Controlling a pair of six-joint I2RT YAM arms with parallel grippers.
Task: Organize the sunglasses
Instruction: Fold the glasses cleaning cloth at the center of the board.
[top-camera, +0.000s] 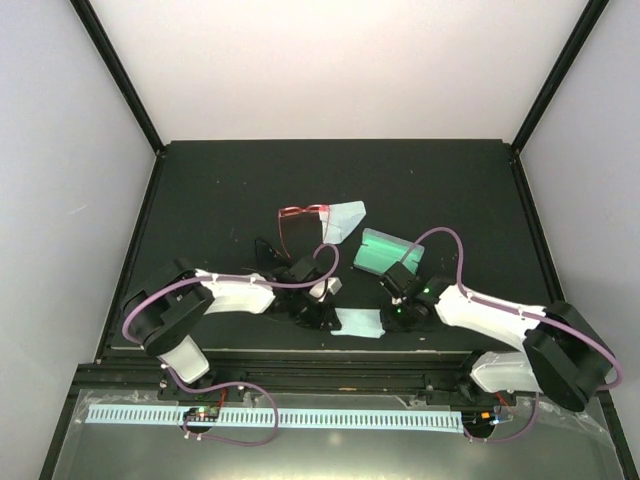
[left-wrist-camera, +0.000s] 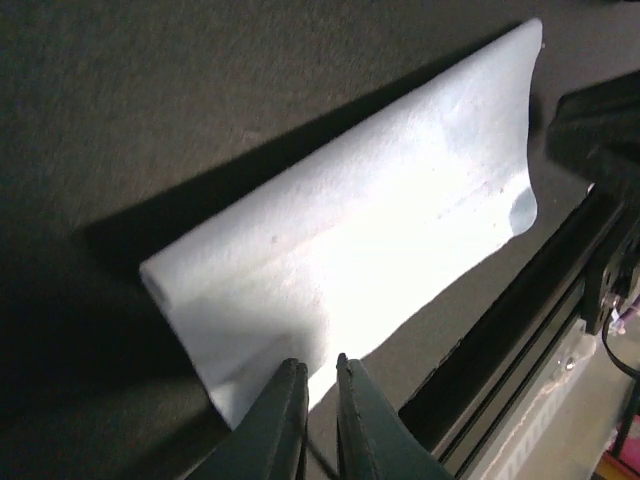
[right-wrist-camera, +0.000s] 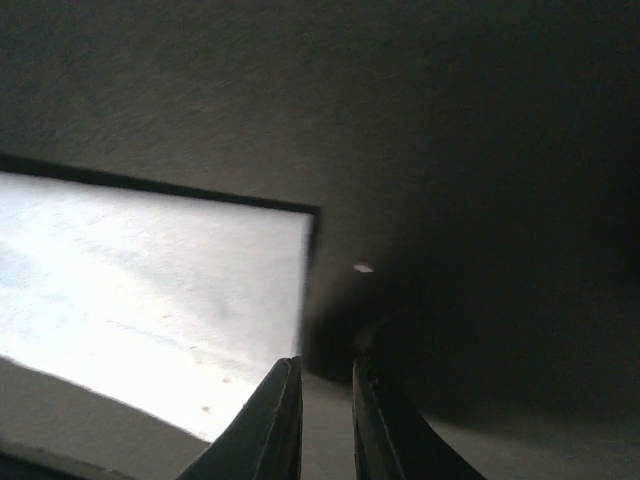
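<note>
Left wrist view: left fingers (left-wrist-camera: 288, 425) drawn to a narrow slit, tips at the near edge of a pale blue near cloth (left-wrist-camera: 380, 230). Cloth lying on the dark surface (left-wrist-camera: 150, 100), one long side curled up into a soft roll. Cannot tell whether the cloth's edge is pinched in the slit. Black rail (left-wrist-camera: 500, 340) of the surface's near edge running past on the right.

Right wrist view: right fingers (right-wrist-camera: 275, 425) also narrow, with a dark gap between them. Bright, pale near cloth, with a thin dark shadow along its edge, in the left half of the view. Cloth's corner edge running down toward the gap. Cannot tell whether the cloth is gripped or merely just beside the tips. Dark surface behind and to the right.

Top view: red sunglasses (top-camera: 298, 216) on the surface at centre, beyond both arms, frame touching the left edge of a far cloth (top-camera: 345, 218). Black sunglasses (top-camera: 267, 248) barely readable against the dark surface, only a thin glossy outline just behind the left arm's wrist. Near cloth flat at the front centre, left fingers at its left end. Case, greenish, between the far cloth and the right arm, right fingers at the near cloth's right end. Red pair well apart from both sets of fingers.
</note>
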